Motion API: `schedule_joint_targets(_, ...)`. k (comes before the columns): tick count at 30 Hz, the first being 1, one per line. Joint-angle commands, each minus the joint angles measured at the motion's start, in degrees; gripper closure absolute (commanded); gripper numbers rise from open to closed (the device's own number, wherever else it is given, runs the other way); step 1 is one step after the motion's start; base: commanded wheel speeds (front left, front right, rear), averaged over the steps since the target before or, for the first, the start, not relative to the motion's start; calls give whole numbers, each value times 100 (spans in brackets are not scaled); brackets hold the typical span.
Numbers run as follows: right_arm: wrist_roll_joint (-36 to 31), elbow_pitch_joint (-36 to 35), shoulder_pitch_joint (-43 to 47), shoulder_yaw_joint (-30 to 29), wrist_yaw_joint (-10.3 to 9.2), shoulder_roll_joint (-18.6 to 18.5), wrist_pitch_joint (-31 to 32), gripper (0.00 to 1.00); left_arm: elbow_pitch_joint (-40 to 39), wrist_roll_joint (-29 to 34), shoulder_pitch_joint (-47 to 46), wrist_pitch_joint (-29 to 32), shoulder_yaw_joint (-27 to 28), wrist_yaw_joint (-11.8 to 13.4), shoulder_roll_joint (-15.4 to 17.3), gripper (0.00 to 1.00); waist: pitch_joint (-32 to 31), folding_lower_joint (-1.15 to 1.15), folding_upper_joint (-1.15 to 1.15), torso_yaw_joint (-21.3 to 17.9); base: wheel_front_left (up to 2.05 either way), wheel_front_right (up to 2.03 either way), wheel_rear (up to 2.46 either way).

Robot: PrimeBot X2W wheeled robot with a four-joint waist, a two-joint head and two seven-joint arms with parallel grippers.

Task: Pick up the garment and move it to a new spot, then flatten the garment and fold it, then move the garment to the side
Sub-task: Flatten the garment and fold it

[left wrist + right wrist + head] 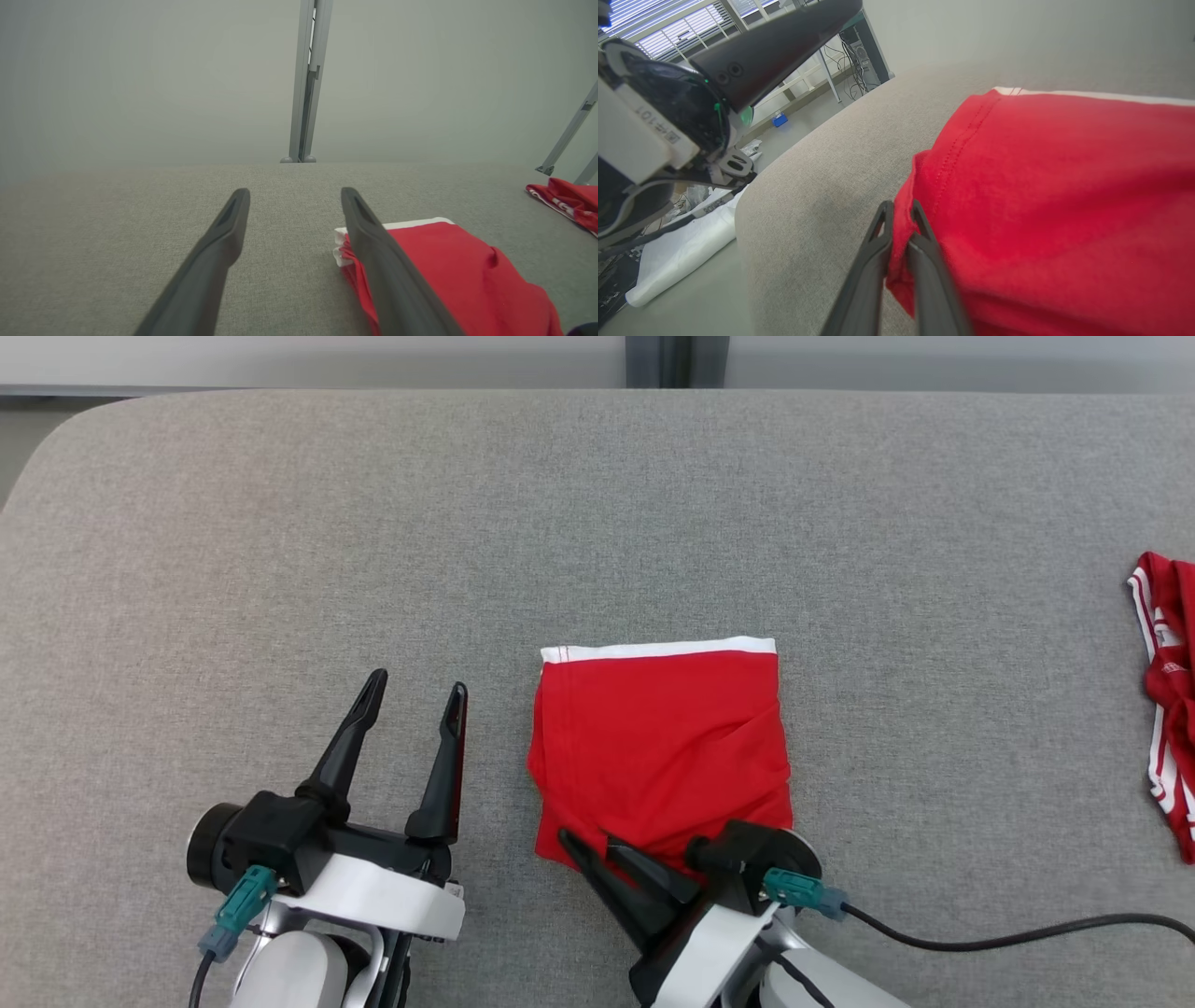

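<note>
Red cloth garment [658, 747] with a white band along its far edge lies folded into a rough square on the grey woven-fabric table top [597, 504]. In your head view it sits slightly right of centre, toward the near side. Most of its surface is flat, with a few soft creases running toward the near right corner.

Your right gripper [588, 840] comes in from the lower right. Its two long dark fingers point up and to the left and meet the garment at its near left corner. In your right wrist view those fingers [882, 233] stand almost together with a fold of the red stitched hem [945, 163] caught between them. This pincer is narrow and holding the garment.

Your left gripper [417, 684] is just left of the garment and apart from it, with bare grey table between. Its fingers point away from you and are spread wide, with nothing between them. In your left wrist view one finger [387, 270] crosses in front of the garment's edge.

Farther out, a second red garment [1167, 691] with white stripes lies crumpled at the far right of the table, well apart from the folded one. A black cable [1008, 933] trails from your right wrist across the table to the right. Beyond the table's far edge stands an upright grey metal post [308, 79].
</note>
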Motion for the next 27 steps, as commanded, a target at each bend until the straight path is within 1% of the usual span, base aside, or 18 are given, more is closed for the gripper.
schedule_joint_targets(1,118,27,-64,77,4,-24,-47,0,8,-23,-89,-41,14,12,-9,0,14,0,0,-7,0,0,0)
schedule_joint_targets(5,497,38,-198,502,4,-27,-35,0,39,-26,-124,-71,17,40,-9,0,31,0,0,-43,0,0,0)
schedule_joint_targets(9,588,-176,-231,728,4,-27,-72,0,67,-15,-132,-103,38,87,-3,0,0,0,0,-93,0,0,0)
schedule_joint_targets(11,581,-422,-203,676,4,-28,-96,0,70,-13,-107,-107,67,116,13,0,-29,0,0,-139,0,0,0)
schedule_joint_targets(13,459,-687,-137,493,3,-85,-114,0,59,2,-84,-122,110,165,41,0,-60,0,0,-199,0,0,0)
schedule_joint_targets(15,359,-1047,29,-9,3,-119,-111,0,31,21,-78,-129,138,206,72,0,-91,0,0,-256,0,0,0)
schedule_joint_targets(18,-19,-1599,387,-1052,4,-176,-110,0,-11,43,-38,-124,201,284,135,0,-162,0,0,-344,0,0,0)
schedule_joint_targets(21,-449,-2004,715,-2017,4,-176,-105,0,-71,47,4,-116,256,338,187,0,-216,0,0,-423,0,0,0)
schedule_joint_targets(22,-449,-2004,715,-2017,4,-176,-105,0,-71,47,4,-116,256,338,187,0,-216,0,0,-423,0,0,0)
schedule_joint_targets(24,-688,-2187,883,-2571,4,-156,-105,0,-111,32,1,-111,300,383,205,0,-241,0,0,-480,0,0,0)
schedule_joint_targets(27,-992,-2409,1094,-3242,4,-119,-105,0,-194,15,59,-110,356,434,253,0,-308,0,0,-560,0,0,0)
